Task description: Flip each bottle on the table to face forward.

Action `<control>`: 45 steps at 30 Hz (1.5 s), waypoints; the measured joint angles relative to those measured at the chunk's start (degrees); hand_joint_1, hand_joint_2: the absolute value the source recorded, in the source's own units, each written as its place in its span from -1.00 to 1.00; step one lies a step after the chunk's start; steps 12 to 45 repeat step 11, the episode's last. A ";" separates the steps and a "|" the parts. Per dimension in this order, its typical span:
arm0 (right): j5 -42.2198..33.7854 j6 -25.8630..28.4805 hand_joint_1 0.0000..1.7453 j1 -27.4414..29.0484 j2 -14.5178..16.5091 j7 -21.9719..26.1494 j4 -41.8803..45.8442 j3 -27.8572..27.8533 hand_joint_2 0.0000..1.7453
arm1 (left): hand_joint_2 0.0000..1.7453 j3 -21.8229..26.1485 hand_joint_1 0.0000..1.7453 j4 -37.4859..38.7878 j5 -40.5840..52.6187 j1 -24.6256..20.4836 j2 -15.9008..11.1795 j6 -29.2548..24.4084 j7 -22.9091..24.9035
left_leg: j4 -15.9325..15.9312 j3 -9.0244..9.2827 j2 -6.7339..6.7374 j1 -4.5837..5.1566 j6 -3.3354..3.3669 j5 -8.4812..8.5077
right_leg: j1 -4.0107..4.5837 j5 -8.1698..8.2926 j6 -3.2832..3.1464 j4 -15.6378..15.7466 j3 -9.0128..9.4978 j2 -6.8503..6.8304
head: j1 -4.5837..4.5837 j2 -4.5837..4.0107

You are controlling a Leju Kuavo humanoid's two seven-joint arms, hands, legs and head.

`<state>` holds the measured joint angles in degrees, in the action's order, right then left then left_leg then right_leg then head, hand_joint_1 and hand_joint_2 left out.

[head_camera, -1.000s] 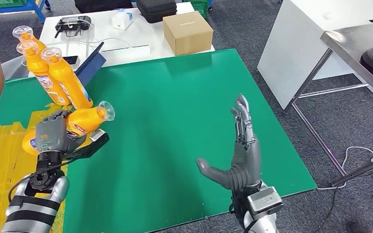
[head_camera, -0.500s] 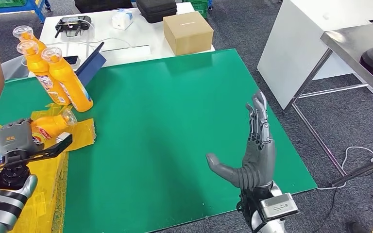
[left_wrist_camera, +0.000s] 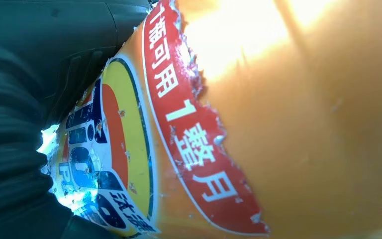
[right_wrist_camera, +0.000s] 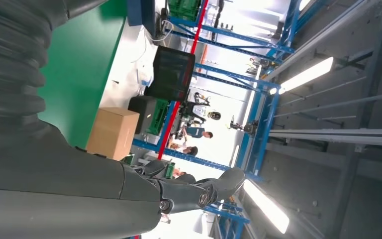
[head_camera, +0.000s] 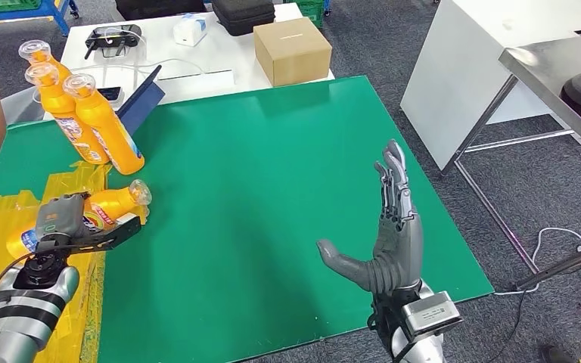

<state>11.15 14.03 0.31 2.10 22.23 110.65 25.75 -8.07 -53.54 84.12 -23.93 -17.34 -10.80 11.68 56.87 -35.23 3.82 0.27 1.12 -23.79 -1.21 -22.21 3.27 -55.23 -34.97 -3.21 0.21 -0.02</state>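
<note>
I'm looking down at the green mat-covered surface (head_camera: 272, 189), and I'll place everything against it. My left hand (head_camera: 59, 219) is at its near-left edge, over the crinkled yellow plastic sheet (head_camera: 0, 249) that lies there, and the fingers (head_camera: 125, 229) are wrapped around a tipped-over orange plastic bottle with a clear cap (head_camera: 110, 206). That bottle lies on its side, cap pointing towards the middle of the green surface. From the left wrist camera its red, yellow and blue label (left_wrist_camera: 179, 144) is pressed right up against the lens, torn along its edge, and dark grey parts of the hand (left_wrist_camera: 25, 114) curl round the bottle's side.

Three more upright orange bottles with clear caps (head_camera: 102, 128) stand tightly together at the far-left corner of the green surface, leaning a little.

My right hand (head_camera: 389, 234) is raised above the near-right part of the green surface, fingers (head_camera: 393, 181) straight and spread, thumb stuck out sideways, holding nothing.

Beyond the far edge of the green surface a brown cardboard box (head_camera: 293, 50) sits on a white table (head_camera: 197, 57).
</note>
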 joint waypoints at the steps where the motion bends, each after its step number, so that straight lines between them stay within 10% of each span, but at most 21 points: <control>1: -0.01 0.00 -1.00 0.00 0.00 0.00 -0.03 0.00 1.00 | 1.00 0.01 1.00 0.12 -0.09 -0.08 0.23 0.00 -0.04 | 0.00 0.00 0.00 0.00 0.00 0.00 | 0.00 0.00 0.00 0.00 0.00 0.00 | -0.01 0.00; 45: -0.21 -0.59 -1.00 -0.05 -0.02 -0.25 -0.37 -0.18 1.00 | 1.00 -0.01 1.00 0.76 -0.40 -0.49 1.44 0.01 -0.60 | 0.00 0.00 0.00 -0.01 0.00 0.00 | 0.01 0.00 0.00 0.00 -0.01 0.00 | -0.01 0.00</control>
